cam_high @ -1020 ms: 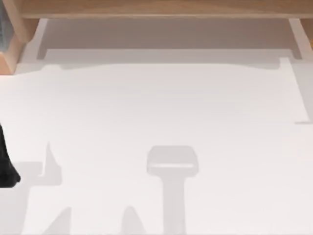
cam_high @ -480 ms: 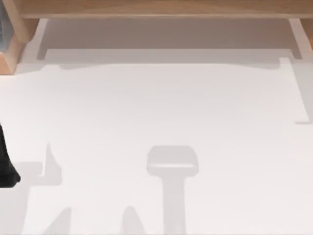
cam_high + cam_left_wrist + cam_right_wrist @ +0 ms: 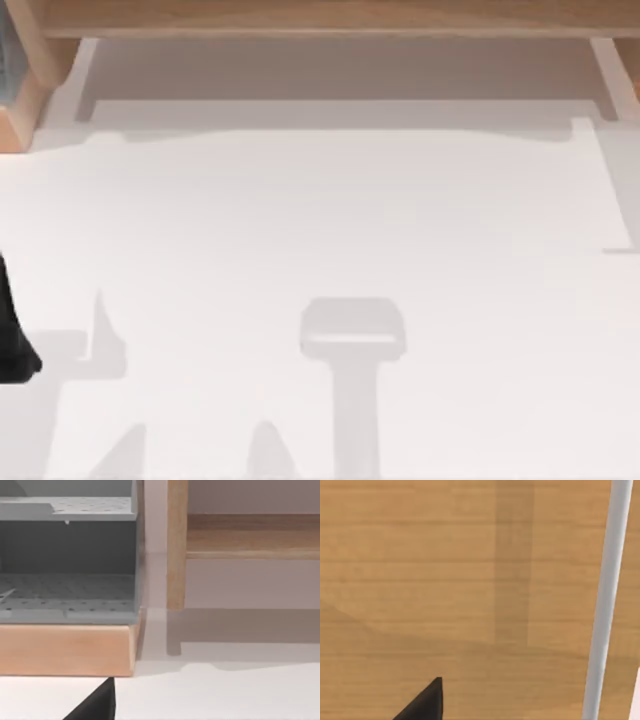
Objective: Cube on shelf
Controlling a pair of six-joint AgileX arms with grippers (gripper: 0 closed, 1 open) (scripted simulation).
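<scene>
The shelf, a long light-brown board on pale side supports, runs along the far edge of the white table. The cube is out of view. A dark part of my left gripper sits at the table's left edge, well in front of the shelf. The left wrist view looks at the shelf's board and its upright support, with a black tip of the left gripper low in the picture. In the right wrist view a black tip of my right gripper hangs close over light-brown wood grain.
A grey perforated rack on a wooden base stands just left of the shelf's left support, at the table's far left corner. A white bar crosses the wood in the right wrist view. Soft arm shadows lie on the table.
</scene>
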